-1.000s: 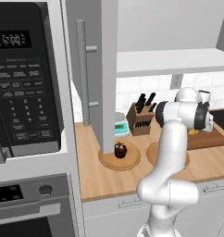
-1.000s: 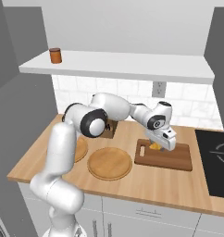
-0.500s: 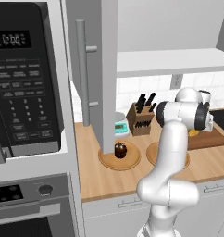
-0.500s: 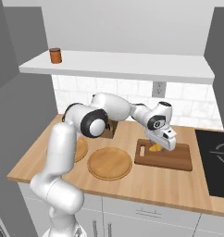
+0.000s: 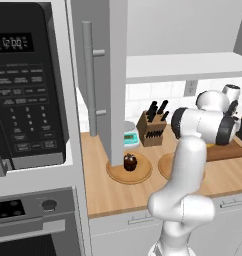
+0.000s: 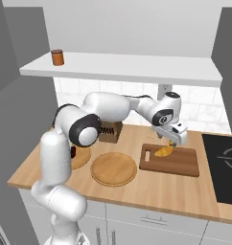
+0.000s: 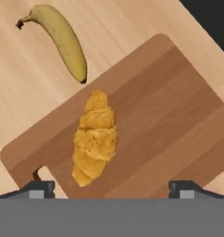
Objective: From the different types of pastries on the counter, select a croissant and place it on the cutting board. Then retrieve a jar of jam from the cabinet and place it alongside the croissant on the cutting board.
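on the cutting board [image 7: 169, 115] lies the croissant [image 7: 95, 138], near its handle end; above it the gripper [image 7: 112, 187] hangs released, fingers spread wide, touching nothing.

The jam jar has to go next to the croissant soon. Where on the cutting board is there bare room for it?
The reddish-brown wooden cutting board is bare across the whole half on the stove side of the golden-yellow croissant. It is tighter at the handle end, where the croissant lies. The slim yellow banana lies on the light wooden counter, off the board. The open tool hovers above the croissant.
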You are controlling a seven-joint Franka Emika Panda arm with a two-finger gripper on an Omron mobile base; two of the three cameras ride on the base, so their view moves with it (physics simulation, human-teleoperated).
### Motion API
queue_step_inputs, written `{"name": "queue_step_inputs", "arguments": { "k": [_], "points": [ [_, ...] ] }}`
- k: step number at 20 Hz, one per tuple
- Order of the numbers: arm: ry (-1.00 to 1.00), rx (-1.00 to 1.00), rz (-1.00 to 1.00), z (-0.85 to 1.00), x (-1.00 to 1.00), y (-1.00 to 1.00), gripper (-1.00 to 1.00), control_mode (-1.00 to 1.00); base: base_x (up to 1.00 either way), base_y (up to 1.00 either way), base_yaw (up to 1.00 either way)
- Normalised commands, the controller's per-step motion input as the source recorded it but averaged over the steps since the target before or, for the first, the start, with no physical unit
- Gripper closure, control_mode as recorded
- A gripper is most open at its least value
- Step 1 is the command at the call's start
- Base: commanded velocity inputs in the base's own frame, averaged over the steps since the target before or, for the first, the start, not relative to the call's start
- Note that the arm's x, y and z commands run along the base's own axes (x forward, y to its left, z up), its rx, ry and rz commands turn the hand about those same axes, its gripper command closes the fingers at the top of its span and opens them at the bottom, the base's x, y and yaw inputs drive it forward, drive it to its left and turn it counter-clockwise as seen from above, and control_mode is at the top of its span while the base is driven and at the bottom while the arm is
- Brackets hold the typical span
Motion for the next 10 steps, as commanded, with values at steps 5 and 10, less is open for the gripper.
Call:
{"name": "queue_step_inputs", "arguments": {
  "k": [5, 10],
  "points": [
    [-0.09, -0.30, 0.27, 0.46, -1.00, 0.31, -1.00, -1.00, 0.00, 0.00, 0.00],
    [-0.15, -0.22, 0.38, 0.51, -0.95, 0.56, -1.00, -1.00, 0.00, 0.00, 0.00]
  ]
}}
